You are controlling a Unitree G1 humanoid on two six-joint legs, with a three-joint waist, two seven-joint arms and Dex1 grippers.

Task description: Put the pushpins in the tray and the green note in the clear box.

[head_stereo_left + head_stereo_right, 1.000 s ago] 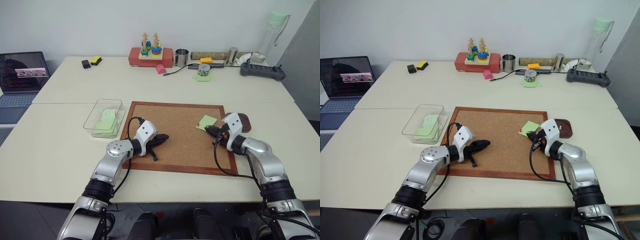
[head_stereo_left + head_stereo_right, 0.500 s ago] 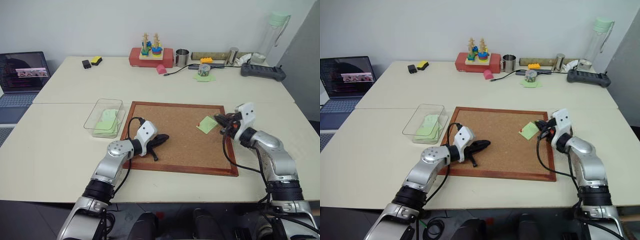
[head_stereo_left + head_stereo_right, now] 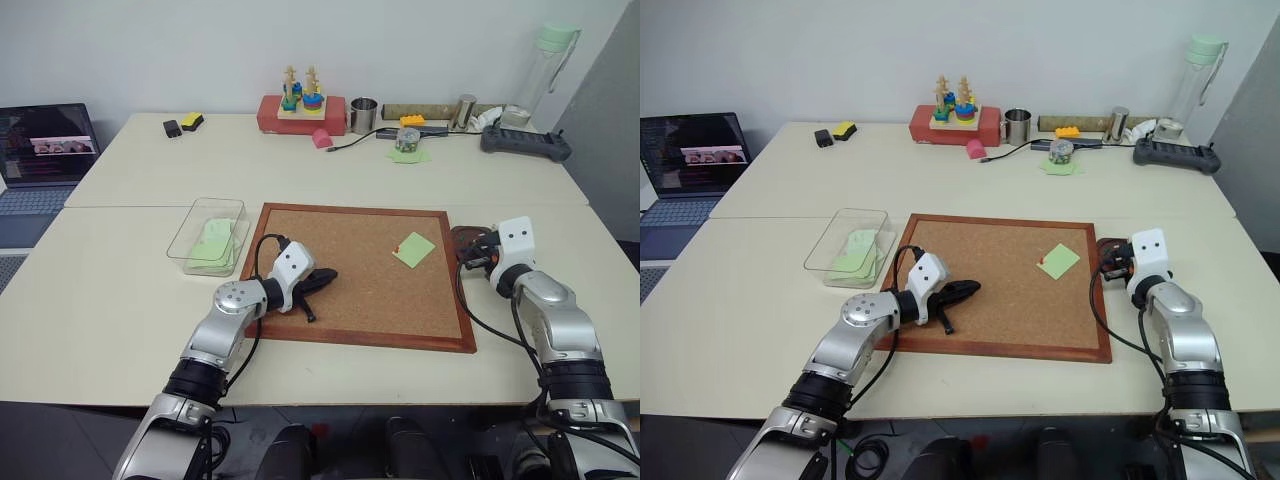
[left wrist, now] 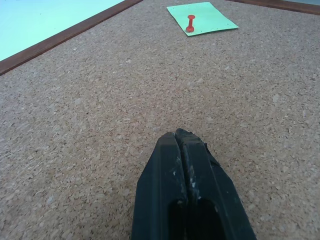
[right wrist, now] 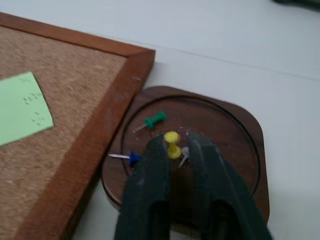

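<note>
The green note (image 3: 414, 249) lies on the cork board (image 3: 340, 250) with a red pushpin (image 4: 190, 22) stuck in it. My right gripper (image 5: 175, 142) hangs over the dark wooden tray (image 5: 240, 120), just off the board's right edge. Its jaws stand slightly open, with a yellow pushpin (image 5: 172, 138) between the tips. Green (image 5: 155, 120), blue (image 5: 132, 158) and white (image 5: 184, 155) pushpins lie in the tray. Shut and holding nothing, my left gripper (image 3: 322, 280) rests on the board's near left part. The clear box (image 3: 190, 222) sits left of the board with green paper inside.
Along the far edge of the table stand a red block with a stacking toy (image 3: 300, 108), a metal cup (image 3: 363, 114), a jar on green paper (image 3: 407, 142), a controller (image 3: 525, 142) and a bottle (image 3: 545, 70). A laptop (image 3: 45, 150) sits far left.
My right gripper swung right, off the green note and over the tray, and its jaws parted a little. The note now lies uncovered. The left arm stayed still.
</note>
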